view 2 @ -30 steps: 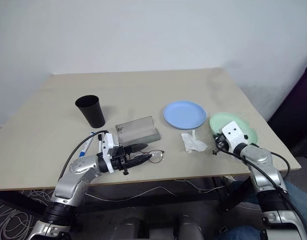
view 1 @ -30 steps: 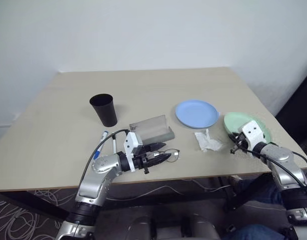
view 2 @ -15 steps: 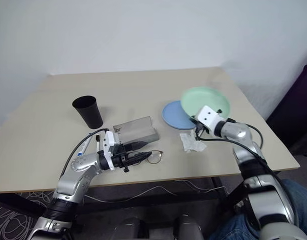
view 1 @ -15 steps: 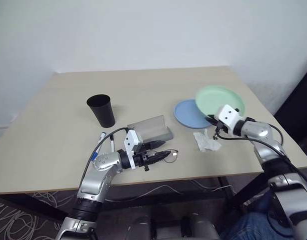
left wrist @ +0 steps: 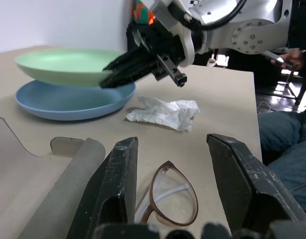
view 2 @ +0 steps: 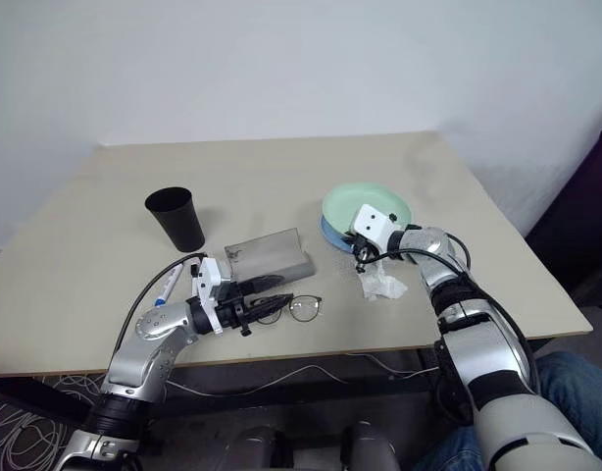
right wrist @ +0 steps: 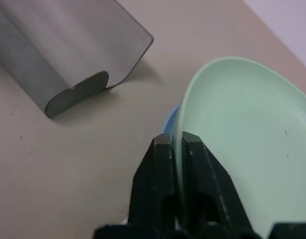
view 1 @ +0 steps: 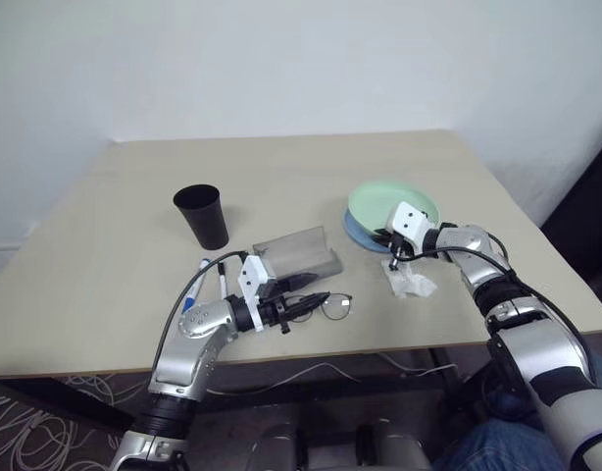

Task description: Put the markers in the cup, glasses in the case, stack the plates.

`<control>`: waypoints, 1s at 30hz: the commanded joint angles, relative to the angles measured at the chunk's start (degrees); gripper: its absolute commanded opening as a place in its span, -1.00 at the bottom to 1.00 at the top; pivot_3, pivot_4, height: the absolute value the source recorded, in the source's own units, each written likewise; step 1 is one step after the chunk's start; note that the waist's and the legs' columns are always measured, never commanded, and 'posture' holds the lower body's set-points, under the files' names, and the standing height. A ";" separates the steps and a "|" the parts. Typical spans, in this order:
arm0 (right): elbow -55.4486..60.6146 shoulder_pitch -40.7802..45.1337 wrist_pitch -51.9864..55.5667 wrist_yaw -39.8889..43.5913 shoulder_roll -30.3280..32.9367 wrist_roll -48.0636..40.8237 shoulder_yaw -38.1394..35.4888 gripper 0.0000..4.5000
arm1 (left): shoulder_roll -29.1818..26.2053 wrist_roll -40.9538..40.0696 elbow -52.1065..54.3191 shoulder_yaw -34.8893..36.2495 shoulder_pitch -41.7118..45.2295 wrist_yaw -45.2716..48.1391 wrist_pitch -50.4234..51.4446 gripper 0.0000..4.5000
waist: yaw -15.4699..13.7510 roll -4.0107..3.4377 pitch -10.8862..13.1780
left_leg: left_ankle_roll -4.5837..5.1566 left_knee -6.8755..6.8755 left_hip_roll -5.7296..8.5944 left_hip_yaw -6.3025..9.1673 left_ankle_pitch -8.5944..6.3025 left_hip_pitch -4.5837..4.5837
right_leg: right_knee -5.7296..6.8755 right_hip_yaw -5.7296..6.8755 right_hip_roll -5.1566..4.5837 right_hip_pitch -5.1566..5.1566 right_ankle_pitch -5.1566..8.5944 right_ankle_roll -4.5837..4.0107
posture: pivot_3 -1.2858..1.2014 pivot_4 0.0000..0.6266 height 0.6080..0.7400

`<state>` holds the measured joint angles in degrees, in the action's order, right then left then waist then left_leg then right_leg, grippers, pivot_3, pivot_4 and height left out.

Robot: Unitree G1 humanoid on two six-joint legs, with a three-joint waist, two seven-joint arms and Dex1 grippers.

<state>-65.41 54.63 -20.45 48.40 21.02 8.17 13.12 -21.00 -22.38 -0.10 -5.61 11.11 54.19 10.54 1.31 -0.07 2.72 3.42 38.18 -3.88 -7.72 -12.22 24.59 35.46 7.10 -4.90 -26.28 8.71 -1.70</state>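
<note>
With my left pincer (left wrist: pixel 168 199) hanging apart just short of the glasses (view 1: pixel 335 305), I am pinching the green plate's (view 1: pixel 391 205) rim in my right pincer (right wrist: pixel 177 164) above the blue plate (left wrist: pixel 68 102), risking it sliding off-centre if I let go tilted.

Two head cameras look forward and down over the whole beige wooden table (view 1: pixel 281 177). Each wrist camera looks closely along its fingers; both show the round mint green plate (left wrist: pixel 68 64).

The mint green plate (view 1: pixel 391 205) hides most of the light blue plate (view 1: pixel 356 227) beneath it.
</note>
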 commanded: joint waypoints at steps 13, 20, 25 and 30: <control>11.32 -1.98 0.22 9.30 4.28 -6.76 -6.50 -0.07 | 0.32 -0.02 1.57 0.25 1.16 -0.63 -1.35 0.01 | -0.08 -0.02 -0.01 | -0.02 0.13 -0.02 0.06 0.00 -0.05 | 0.24 -0.02 -0.02 -0.01 0.04 -0.07 | 0.03 -1.00 0.99; 28.63 -13.20 12.73 15.91 9.37 -9.67 -6.37 -0.07 | 0.36 0.00 0.64 0.13 1.83 -0.06 -1.52 0.01 | -0.03 -0.03 -0.01 | -0.01 0.16 -0.01 0.09 0.00 -0.02 | 0.19 -0.06 -0.05 -0.01 0.05 -0.07 | 0.03 -1.00 0.99; 31.09 -16.82 20.94 13.67 9.71 -8.92 -6.20 -0.07 | 0.46 0.07 -0.03 0.07 2.36 0.30 -1.70 0.01 | -0.02 -0.04 0.00 | -0.02 0.16 -0.02 0.12 -0.01 -0.05 | 0.20 -0.02 -0.03 -0.04 0.05 -0.07 | 0.03 -1.00 0.99; 28.46 -16.72 26.60 8.33 8.46 -6.99 -5.51 -0.07 | 0.64 0.27 -0.28 -0.12 2.61 0.41 -1.77 0.01 | -0.05 -0.05 0.01 | -0.03 0.16 -0.02 0.27 -0.01 -0.04 | 0.21 0.11 -0.02 -0.04 0.05 -0.07 | 0.03 -1.00 0.99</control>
<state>-37.35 36.90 5.05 58.43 29.78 0.79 7.98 -20.46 -22.32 -1.31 -5.80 12.04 54.30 9.84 1.26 -0.12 2.72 3.39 38.33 -3.90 -7.43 -12.23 24.54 35.67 7.20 -4.93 -26.31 8.76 -1.77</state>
